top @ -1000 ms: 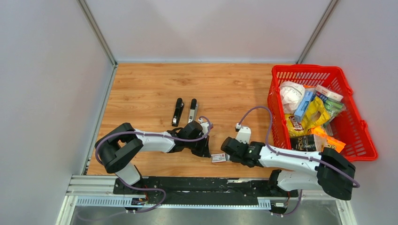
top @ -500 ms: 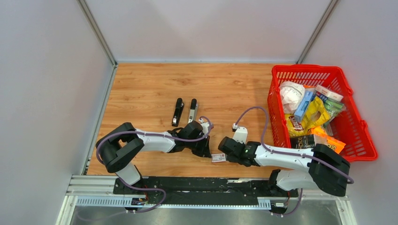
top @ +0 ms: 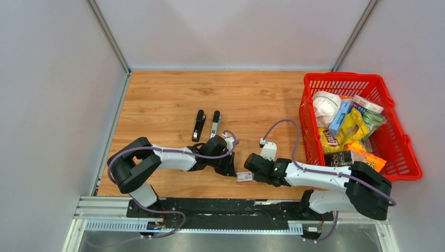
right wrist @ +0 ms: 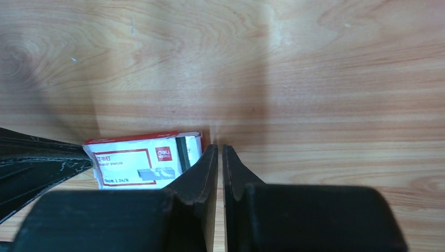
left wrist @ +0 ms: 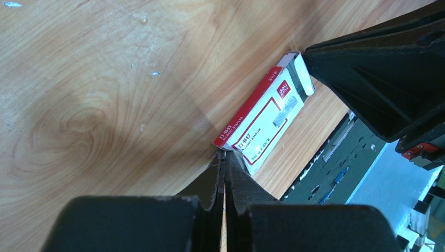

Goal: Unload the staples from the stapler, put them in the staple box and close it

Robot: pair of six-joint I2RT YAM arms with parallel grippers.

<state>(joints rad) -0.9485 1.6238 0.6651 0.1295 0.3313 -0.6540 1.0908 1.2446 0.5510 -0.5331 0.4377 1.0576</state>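
Note:
Two long black staplers lie side by side, one all black (top: 198, 125) and one with a grey top (top: 215, 123), on the wooden table. No strip of staples shows in any view. A small white-and-red printed box (top: 244, 177) lies between my grippers near the front edge. My left gripper (left wrist: 225, 157) is shut, its tips touching the box's (left wrist: 262, 118) near corner. My right gripper (right wrist: 220, 149) is shut with nothing between its fingers, its left finger (right wrist: 202, 168) against the open end of the box (right wrist: 141, 163).
A red basket (top: 399, 152) full of snack packets and boxes stands at the right. Grey walls close in the table on the left, back and right. The metal rail (top: 210, 210) with the arm bases runs along the front edge.
The right arm's elbow has shifted slightly left and forward. Both grippers and the box stay where they were.

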